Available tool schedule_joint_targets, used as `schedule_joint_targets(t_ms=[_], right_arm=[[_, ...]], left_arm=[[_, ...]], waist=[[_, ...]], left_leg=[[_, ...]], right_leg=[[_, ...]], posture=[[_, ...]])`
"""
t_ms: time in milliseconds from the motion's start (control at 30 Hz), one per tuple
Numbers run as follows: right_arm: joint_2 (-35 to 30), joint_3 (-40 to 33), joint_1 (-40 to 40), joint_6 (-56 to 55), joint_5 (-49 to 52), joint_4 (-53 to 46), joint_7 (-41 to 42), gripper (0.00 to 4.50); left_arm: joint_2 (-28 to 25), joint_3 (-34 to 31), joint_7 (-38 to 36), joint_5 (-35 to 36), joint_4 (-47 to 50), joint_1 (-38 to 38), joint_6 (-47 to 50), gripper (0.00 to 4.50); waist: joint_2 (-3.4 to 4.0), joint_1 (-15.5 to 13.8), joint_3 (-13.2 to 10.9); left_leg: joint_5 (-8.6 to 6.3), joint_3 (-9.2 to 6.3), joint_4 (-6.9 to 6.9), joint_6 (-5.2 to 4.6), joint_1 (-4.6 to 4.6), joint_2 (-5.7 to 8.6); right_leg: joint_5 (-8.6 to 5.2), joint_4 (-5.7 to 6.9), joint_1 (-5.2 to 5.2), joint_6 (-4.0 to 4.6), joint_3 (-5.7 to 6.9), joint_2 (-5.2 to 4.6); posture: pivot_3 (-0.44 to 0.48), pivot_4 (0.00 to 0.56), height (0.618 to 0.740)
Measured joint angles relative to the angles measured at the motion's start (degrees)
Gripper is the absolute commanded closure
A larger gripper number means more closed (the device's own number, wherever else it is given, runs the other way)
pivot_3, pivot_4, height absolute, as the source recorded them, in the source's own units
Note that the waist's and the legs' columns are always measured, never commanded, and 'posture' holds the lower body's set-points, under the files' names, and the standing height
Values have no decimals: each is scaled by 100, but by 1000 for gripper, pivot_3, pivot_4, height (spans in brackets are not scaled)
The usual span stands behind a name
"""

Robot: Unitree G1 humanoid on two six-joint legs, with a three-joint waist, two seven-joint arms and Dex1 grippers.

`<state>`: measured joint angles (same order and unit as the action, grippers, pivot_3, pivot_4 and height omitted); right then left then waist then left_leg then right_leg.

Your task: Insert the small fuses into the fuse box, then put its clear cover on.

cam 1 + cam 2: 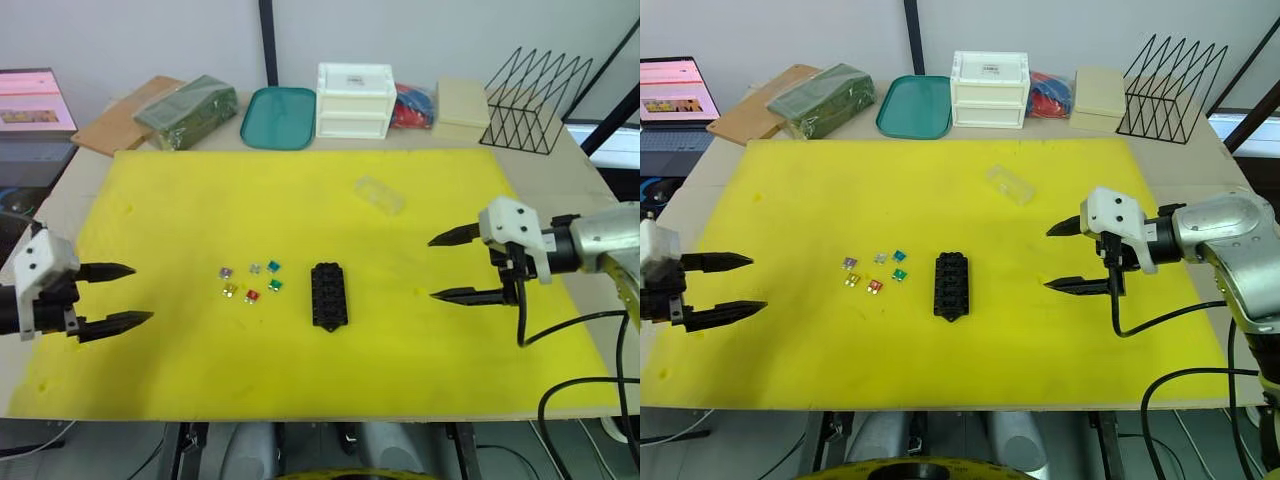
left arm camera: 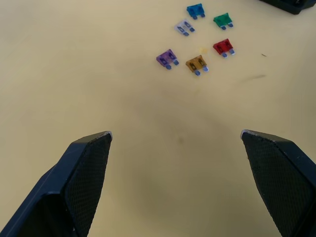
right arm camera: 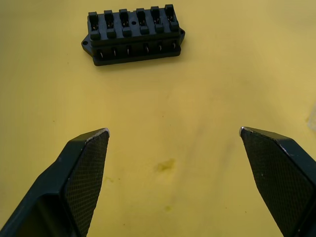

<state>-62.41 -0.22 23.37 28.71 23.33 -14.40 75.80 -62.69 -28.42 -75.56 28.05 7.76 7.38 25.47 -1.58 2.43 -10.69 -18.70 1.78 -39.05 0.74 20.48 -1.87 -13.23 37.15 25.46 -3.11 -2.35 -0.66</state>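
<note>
Writing is scarce here: the white drawer box (image 1: 355, 100) at the back of the table carries a small label on top, too small to read, and a laptop screen (image 1: 678, 102) at the far left shows pink content that cannot be read either.

A yellow mat (image 1: 200, 200) covers most of the table. Near its middle lies the fuse box (image 1: 328, 294), a black block with one row of six slots, all empty. Just to its left sit the small fuses (image 1: 250, 282), six loose pieces in a tight cluster: purple, grey, teal, yellow, red and green, none touching the box. The clear cover (image 1: 379, 194) lies farther back and a little to the right, well apart from both.

The left gripper (image 1: 125, 296) hovers above the mat's left edge, its two black fingers spread wide and holding nothing. From its wrist view the fuses lie ahead of the fingertips (image 2: 94, 148), beyond them and not between them. The right gripper (image 1: 452, 265) hovers over the right side of the mat, fingers likewise spread apart and empty. In its wrist view the fuse box lies ahead of the fingertips (image 3: 91, 145), clear of both.

Along the back edge stand a teal tray (image 1: 279, 117), a green packet (image 1: 186, 110), a cream box (image 1: 462, 106) and a black wire rack (image 1: 535, 102).
</note>
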Motion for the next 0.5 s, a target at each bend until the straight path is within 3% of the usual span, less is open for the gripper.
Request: schedule_joint_targets(t_ms=[500], right_arm=[[17, 117, 42, 15, -10, -13, -68, 14]], left_arm=[[67, 293, 115, -9, -106, -305, -4, 0]], waist=[[0, 1, 0]], left_leg=[[0, 0, 0, 0, 0, 1]], right_leg=[[1, 0, 0, -1, 0, 0]], posture=[[0, 150, 740]])
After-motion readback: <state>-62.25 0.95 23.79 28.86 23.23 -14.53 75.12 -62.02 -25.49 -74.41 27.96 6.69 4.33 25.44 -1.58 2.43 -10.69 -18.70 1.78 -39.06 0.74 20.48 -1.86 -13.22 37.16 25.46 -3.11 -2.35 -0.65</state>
